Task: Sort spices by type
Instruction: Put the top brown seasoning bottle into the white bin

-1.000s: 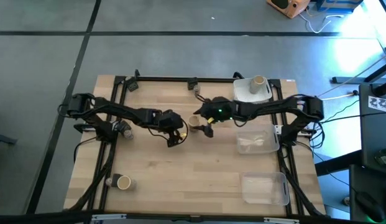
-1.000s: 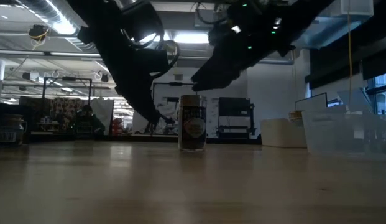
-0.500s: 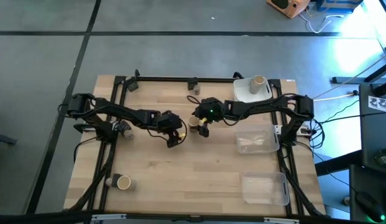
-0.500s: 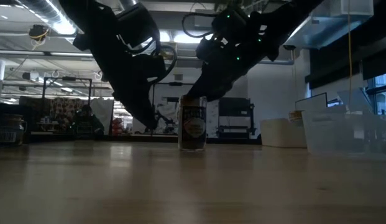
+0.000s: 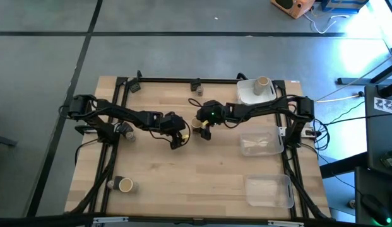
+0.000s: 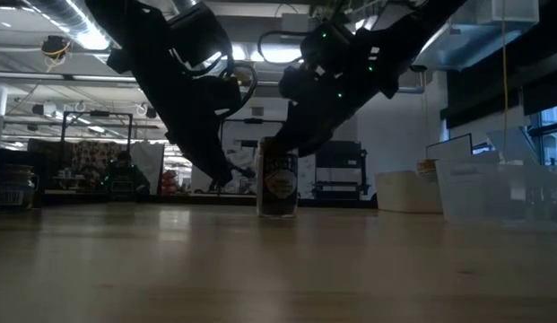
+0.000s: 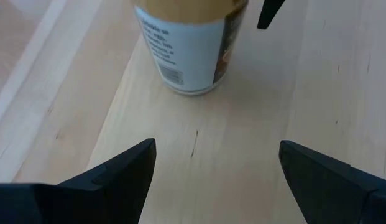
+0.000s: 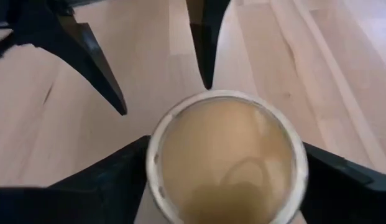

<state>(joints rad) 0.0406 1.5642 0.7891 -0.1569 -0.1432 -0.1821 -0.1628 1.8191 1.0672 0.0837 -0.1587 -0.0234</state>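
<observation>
A round tan-topped spice jar (image 5: 197, 123) stands upright on its base mid-table, also plain in the low view (image 6: 278, 179). My right gripper (image 5: 204, 129) is open and hangs over it, pointing down; in the right wrist view its fingers (image 8: 112, 180) stand on either side of the jar's tan top (image 8: 227, 152). My left gripper (image 5: 177, 137) is open just to the jar's left, low over the table, with the jar (image 7: 189, 43) ahead of its fingers (image 7: 127, 168). Another tan-topped jar (image 5: 263, 82) stands in the white tray (image 5: 249, 94), and a third (image 5: 125, 185) stands near the table's near-left corner. My right gripper straddles the jar's top rim (image 8: 156, 146) from above, one finger on each side. Whether the fingers touch the rim, I cannot tell. The jar stands upright on the table.
Two clear plastic trays (image 5: 259, 142) (image 5: 269, 190) lie on the right half of the table. A small greyish container (image 5: 124, 130) sits by the left arm. Bare wood stretches across the near middle of the table (image 5: 196, 183).
My right gripper has moved toward the table's left and down, from beside the jar to over its top, with a finger on each side. The jar has stayed where it was.
</observation>
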